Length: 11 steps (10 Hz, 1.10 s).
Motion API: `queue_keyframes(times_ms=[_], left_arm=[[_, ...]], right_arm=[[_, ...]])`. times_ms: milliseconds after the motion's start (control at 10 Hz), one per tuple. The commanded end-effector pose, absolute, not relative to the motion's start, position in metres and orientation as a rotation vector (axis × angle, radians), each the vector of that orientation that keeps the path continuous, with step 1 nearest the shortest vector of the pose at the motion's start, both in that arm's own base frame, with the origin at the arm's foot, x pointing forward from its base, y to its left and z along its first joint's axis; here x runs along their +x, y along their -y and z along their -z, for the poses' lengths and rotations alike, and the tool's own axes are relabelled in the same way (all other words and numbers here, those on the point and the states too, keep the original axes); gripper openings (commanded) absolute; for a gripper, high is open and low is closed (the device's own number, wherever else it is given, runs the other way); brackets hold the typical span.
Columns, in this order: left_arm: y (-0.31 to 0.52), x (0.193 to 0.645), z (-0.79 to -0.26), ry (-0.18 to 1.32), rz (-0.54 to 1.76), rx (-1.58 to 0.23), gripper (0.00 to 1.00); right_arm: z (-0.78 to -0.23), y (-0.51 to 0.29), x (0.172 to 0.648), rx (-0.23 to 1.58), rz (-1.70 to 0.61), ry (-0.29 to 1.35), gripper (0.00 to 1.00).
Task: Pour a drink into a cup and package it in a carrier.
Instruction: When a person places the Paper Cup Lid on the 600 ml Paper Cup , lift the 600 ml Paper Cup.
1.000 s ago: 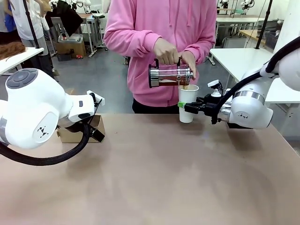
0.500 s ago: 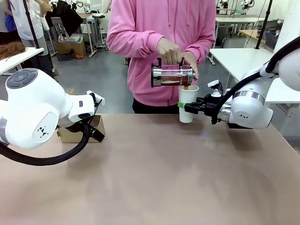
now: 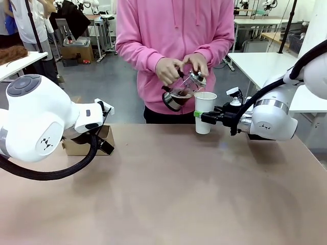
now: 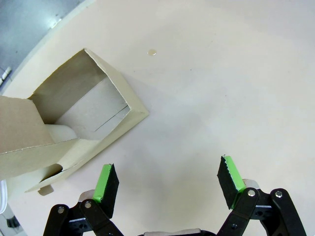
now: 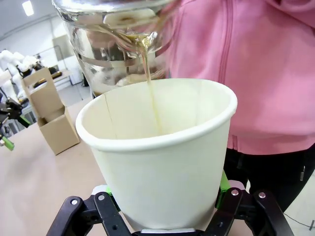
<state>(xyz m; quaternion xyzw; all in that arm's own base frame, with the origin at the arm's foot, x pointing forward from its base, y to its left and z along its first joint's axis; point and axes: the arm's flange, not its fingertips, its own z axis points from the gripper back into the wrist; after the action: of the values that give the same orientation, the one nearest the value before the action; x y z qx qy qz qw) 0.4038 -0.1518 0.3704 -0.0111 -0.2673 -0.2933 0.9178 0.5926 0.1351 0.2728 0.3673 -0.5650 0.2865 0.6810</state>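
1. Right of centre in the front view: white paper cup (image 3: 205, 102), upright at the far edge of the table (image 3: 168, 194), clamped about mid-wall between the green pads of the right gripper (image 3: 204, 117).
2. Just left of the cup's rim: glass jug (image 3: 180, 94), tilted in a person's hands (image 3: 168, 70), spout over the cup. In the right wrist view, a thin amber stream of the drink (image 5: 149, 83) running down inside the cup.
3. Bottom centre of the left wrist view: left gripper (image 4: 167, 184), fingers wide apart, nothing between them, over bare table. Brown cardboard carrier (image 4: 83, 118) to its upper left.
4. Handling, as a judgement: thin paper wall, easily crushed; light when empty, heavier and prone to slosh once filled. No lid visible. Best held mid-wall with gentle pressure and kept level.
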Motion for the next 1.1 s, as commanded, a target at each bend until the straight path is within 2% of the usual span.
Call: queue_keyframes(times_ms=[0,1000], left_arm=[[0.1517,0.4035,-0.3707,0.550,0.604,-0.025,1.00],[0.1517,0.4035,-0.3707,0.550,0.604,-0.025,1.00]], right_arm=[[-0.2740,-0.1352,0.5924,0.832,-0.643,1.277,0.81],[-0.2740,-0.1352,0.5924,0.832,-0.643,1.277,0.81]])
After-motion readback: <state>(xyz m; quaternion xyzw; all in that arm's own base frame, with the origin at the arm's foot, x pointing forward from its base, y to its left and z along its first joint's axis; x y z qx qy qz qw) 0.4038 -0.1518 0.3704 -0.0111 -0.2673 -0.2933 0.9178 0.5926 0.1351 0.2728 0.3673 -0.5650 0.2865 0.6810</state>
